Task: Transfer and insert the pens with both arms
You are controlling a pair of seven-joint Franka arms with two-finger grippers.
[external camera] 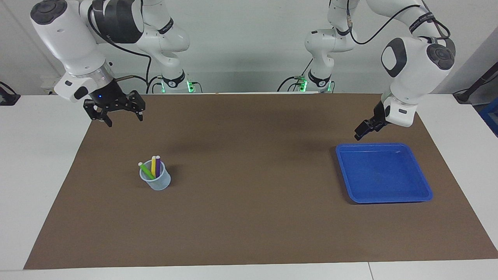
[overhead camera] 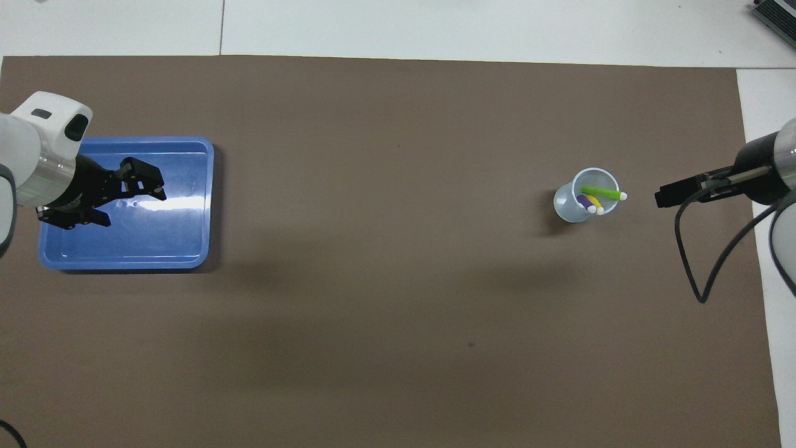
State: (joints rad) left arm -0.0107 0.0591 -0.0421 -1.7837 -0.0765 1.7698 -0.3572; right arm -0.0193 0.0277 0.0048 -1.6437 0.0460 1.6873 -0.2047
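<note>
The three pens stand together in a pale blue plastic cup (external camera: 156,182) (overhead camera: 567,205) toward the right arm's end of the table: green (external camera: 147,170) (overhead camera: 602,192), yellow (external camera: 153,166) (overhead camera: 594,202) and purple (external camera: 158,165) (overhead camera: 583,200), whitish ends up. My right gripper (external camera: 123,118) (overhead camera: 668,198) hangs open and empty in the air over the mat, off to the side of the cup. My left gripper (external camera: 360,134) (overhead camera: 130,206) hangs open and empty over the blue tray (external camera: 383,194) (overhead camera: 180,249).
A brown mat (external camera: 249,217) covers most of the white table. The blue tray lies toward the left arm's end and holds nothing. A black cable (overhead camera: 703,274) loops down from the right arm's wrist.
</note>
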